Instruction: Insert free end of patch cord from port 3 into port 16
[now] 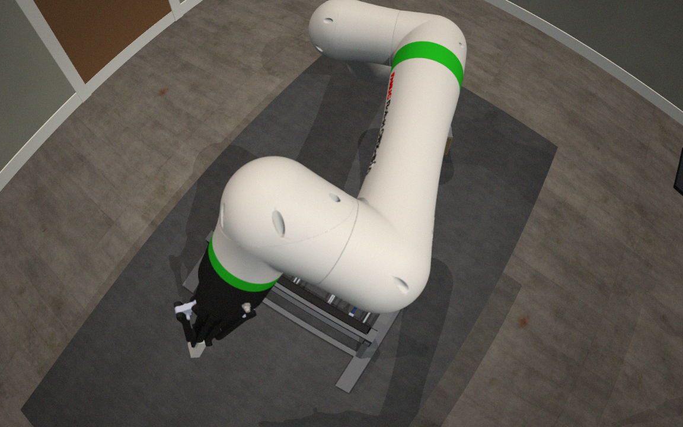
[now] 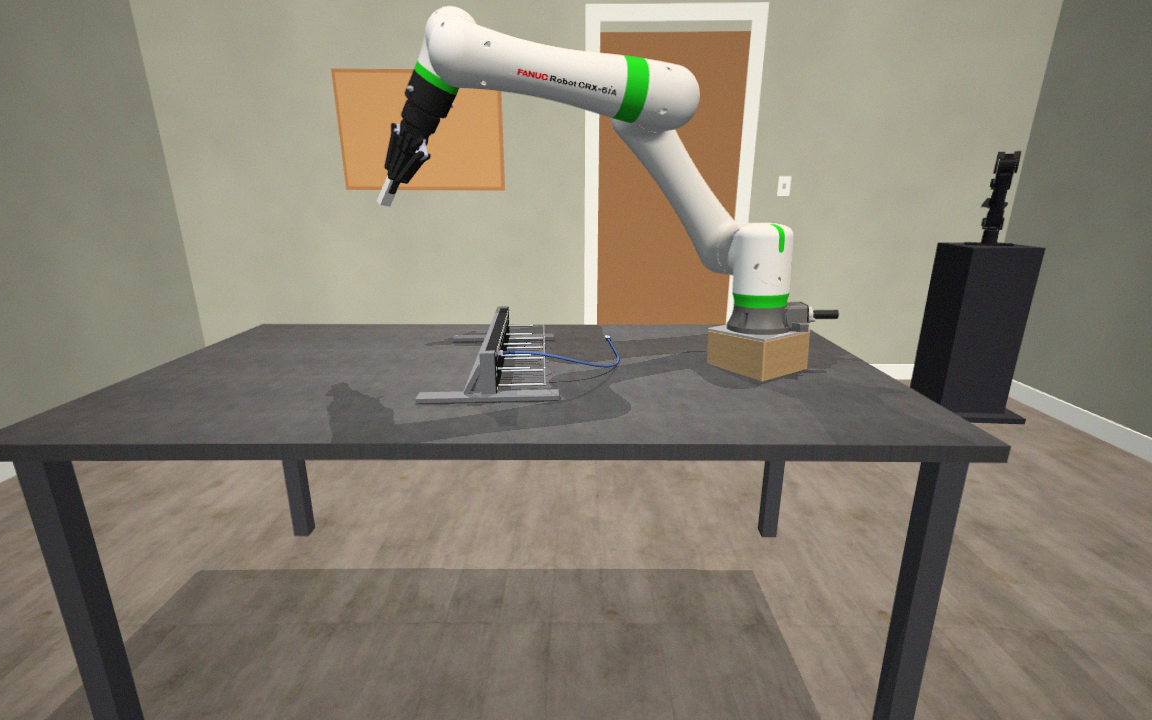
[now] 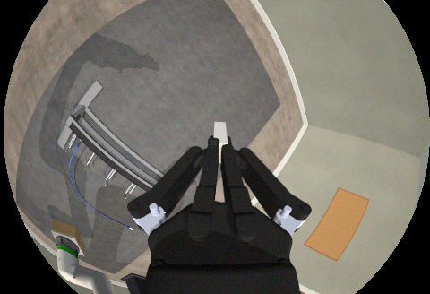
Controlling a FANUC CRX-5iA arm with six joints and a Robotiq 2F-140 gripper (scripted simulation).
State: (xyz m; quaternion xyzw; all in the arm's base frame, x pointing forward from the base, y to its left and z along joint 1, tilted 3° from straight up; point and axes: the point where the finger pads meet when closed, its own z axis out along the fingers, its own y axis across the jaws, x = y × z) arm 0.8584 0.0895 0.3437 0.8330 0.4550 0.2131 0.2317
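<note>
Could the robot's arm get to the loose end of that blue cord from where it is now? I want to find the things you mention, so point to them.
Probably yes: the loose end (image 2: 607,337) (image 3: 131,229) lies on the table beyond the rack's (image 2: 488,358) (image 3: 112,154) wire side, apparently uncovered, though the raised arm would likely have to swing back.

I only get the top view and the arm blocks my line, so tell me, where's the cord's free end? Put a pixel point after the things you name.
Observer: In the exterior view, the free end (image 2: 607,337) (image 3: 131,229) is between the rack (image 1: 351,371) (image 2: 488,396) (image 3: 91,95) and the wooden block (image 1: 447,146) (image 2: 737,355) (image 3: 60,228) under the robot's base.
Operator: How high are the fingers (image 1: 195,349) (image 2: 386,193)?
Observer: Well above the rack's top, in the exterior view.
Operator: Anything pinched between them?
Observer: No, the wrist view shows them together with no plug or cord between.
</note>
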